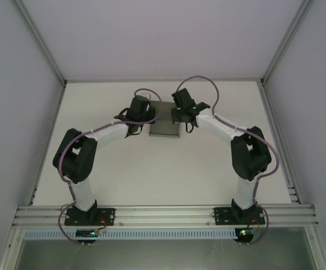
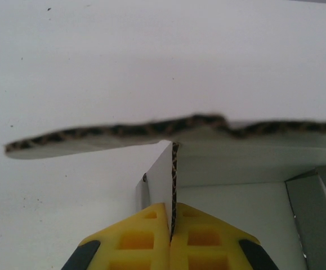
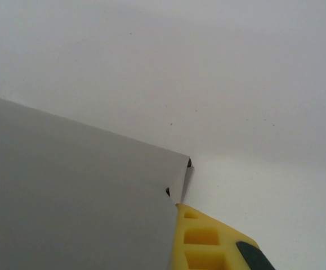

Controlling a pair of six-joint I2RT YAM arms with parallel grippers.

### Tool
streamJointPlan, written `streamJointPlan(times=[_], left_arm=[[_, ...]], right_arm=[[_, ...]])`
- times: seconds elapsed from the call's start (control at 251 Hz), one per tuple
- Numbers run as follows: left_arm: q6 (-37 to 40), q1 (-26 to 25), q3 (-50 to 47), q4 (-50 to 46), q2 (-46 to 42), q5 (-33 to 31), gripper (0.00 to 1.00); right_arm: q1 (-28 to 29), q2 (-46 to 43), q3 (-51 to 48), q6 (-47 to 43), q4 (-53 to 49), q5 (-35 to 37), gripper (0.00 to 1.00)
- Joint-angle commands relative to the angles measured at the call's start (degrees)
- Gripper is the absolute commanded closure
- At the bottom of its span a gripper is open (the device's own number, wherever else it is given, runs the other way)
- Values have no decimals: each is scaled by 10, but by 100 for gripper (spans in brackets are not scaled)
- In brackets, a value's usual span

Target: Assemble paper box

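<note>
The paper box (image 1: 164, 128) is grey cardboard, partly folded, at the middle back of the table between both grippers. My left gripper (image 1: 142, 110) is at its left side. In the left wrist view that gripper (image 2: 172, 216) is shut on an upright box wall (image 2: 161, 175), whose corrugated edge runs between the yellow fingers (image 2: 141, 236). A flap (image 2: 151, 133) with a wavy cut edge crosses above. My right gripper (image 1: 181, 110) holds the box's right side. There one yellow finger (image 3: 208, 239) presses against a broad grey panel (image 3: 72, 197) that hides the other finger.
The white table (image 1: 163, 174) is bounded by an aluminium rail (image 1: 163, 214) at the near edge and white walls at the sides and back. Another folded grey flap (image 2: 312, 214) stands inside the box at the right of the left wrist view.
</note>
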Motion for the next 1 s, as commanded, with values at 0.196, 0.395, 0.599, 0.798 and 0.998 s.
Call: streamJointPlan(times=[0.196,0.395,0.599,0.798,0.998], left_arm=[[-42,-31,-13,52,20,77,100],[-62,-35,-58,84,21,78,100],[-76,-38,-127,108,7,84,100],[-86,-39,-182,106,-31,83,93],[-96,-43,-209,98,-100,51,69]], right_arm=[[24,17,1,98,123,-33,100],[33,9,-52,115,154,-4,100],[41,-25,-176,80,240,19,100],[55,-51,-266,36,294,37,100],[68,-59,-306,21,308,66,100]])
